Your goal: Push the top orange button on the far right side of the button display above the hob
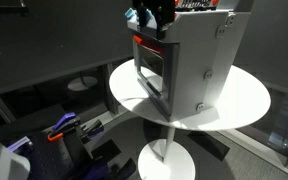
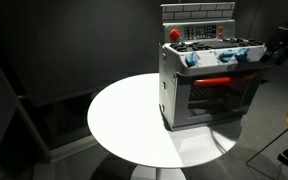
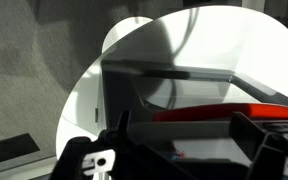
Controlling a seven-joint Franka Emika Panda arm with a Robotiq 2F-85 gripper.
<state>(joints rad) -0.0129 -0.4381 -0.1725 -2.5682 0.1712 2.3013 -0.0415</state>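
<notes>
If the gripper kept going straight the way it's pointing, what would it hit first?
Probably the cooker, whose grey body lies just ahead of the gripper in the wrist view. Depth is unclear.

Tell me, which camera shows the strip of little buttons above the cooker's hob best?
An exterior view: there the button display faces the camera, its red and white dots visible. In an exterior view only a sliver of it shows at the top edge. The wrist view shows none of it.
</notes>
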